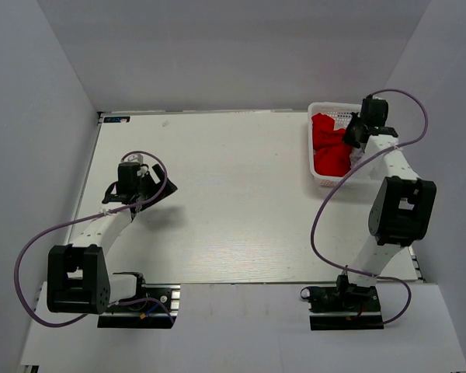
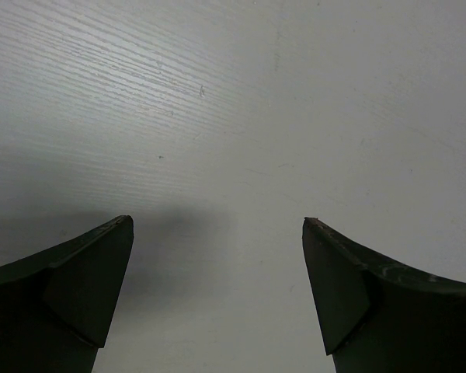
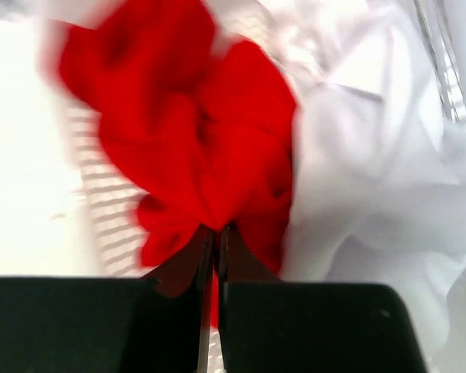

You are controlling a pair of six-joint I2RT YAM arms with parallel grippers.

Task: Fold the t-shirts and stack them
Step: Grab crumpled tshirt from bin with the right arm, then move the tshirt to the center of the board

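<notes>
Right gripper [image 3: 210,230] pinching the bright red cloth t-shirt [image 3: 194,140] in the white plastic lattice basket [image 1: 311,167]
Jaws closed on a red fold, crumpled white t-shirt [image 3: 373,171] beside it; left gripper [image 2: 217,225] hangs spread apart over the pale table [image 2: 295,93]

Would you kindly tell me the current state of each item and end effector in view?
basket: upright, holding both shirts.
red shirt: crumpled, unfolded, in the basket.
white shirt: crumpled, unfolded, beside the red shirt.
right end effector: shut on the red shirt.
left end effector: open, empty, above the table.
</notes>
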